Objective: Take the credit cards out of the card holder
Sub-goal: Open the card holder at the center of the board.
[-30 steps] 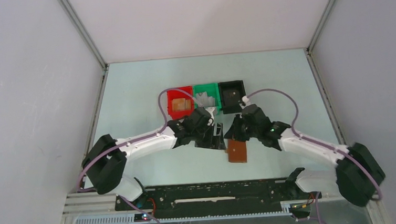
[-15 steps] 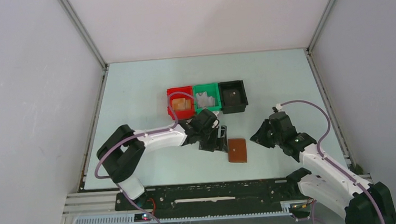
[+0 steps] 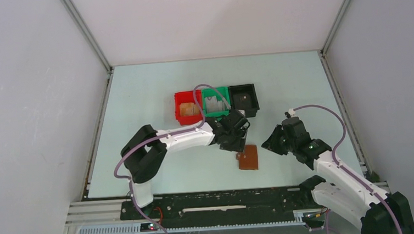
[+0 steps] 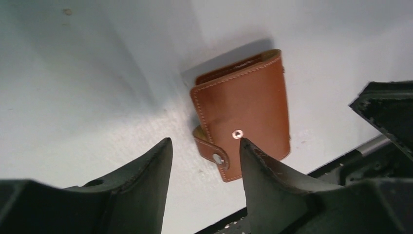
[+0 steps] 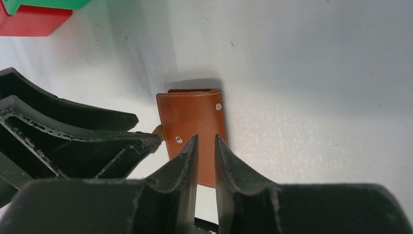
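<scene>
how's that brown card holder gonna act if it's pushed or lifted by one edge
Lying flat, the card holder probably slides rather than tips. Folded leather likely flexes; its loose-looking snap tab may let it flop open.

White left arm [image 3: 187,140], white right arm [image 3: 341,178], chunky black joints [image 3: 144,161], looping lilac cables [image 3: 314,106], black wedge-shaped fingers [image 4: 141,195], scuffed edges

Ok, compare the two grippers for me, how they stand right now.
The left gripper hovers at the edge of the card holder; the right gripper stands clear of it, off to the right. The left one's jaws gape wide; the right one's are nearly together, a slit apart. Both hold nothing.
</scene>
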Robot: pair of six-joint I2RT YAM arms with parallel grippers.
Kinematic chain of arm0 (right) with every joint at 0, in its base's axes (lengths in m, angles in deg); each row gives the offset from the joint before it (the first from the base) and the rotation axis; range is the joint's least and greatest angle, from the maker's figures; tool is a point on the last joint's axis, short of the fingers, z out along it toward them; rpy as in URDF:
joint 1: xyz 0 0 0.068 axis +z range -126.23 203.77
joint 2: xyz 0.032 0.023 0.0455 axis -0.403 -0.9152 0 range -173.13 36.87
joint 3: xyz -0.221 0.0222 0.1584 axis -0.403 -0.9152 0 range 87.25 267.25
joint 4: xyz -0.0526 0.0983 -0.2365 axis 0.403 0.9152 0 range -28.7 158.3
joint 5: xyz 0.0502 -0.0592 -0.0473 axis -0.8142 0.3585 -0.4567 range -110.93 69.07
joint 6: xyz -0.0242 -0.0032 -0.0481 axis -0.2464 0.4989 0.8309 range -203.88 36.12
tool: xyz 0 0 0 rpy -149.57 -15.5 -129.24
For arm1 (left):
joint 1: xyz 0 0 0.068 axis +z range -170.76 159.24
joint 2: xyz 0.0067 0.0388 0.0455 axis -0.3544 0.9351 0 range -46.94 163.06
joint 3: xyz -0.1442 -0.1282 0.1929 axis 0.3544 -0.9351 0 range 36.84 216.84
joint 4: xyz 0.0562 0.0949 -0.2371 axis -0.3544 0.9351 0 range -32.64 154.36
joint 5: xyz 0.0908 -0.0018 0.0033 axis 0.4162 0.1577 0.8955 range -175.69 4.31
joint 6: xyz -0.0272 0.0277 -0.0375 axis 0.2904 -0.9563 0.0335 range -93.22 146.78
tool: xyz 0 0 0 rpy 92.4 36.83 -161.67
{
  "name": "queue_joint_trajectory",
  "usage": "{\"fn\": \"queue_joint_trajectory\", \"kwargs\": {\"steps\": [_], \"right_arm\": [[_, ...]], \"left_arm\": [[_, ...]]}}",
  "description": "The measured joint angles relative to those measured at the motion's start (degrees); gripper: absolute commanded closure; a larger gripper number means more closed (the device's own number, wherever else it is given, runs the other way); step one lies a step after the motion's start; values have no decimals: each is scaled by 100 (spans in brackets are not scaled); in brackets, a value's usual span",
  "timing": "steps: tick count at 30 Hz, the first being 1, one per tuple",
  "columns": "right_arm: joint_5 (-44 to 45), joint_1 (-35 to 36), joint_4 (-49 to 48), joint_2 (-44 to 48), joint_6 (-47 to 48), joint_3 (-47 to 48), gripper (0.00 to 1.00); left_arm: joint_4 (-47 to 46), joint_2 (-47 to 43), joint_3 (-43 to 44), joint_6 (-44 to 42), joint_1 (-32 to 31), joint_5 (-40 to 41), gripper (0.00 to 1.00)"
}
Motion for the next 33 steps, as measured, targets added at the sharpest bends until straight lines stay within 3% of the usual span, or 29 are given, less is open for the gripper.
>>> {"fn": "queue_joint_trajectory", "kwargs": {"steps": [11,24,29,33], "right_arm": [[9,-35,48,35,26,0,73],[0,-37,9,-50,22,0,74],[-7,-37,-7,-28,20,0,74],[-114,-37,-11,-20,24,0,72]], "left_arm": [[671,13,105,-28,-55,470,41],[772,35,146,-57,-138,459,64],[474,33,107,2,-136,208,96],[59,28,-111,33,-122,-170,100]]}}
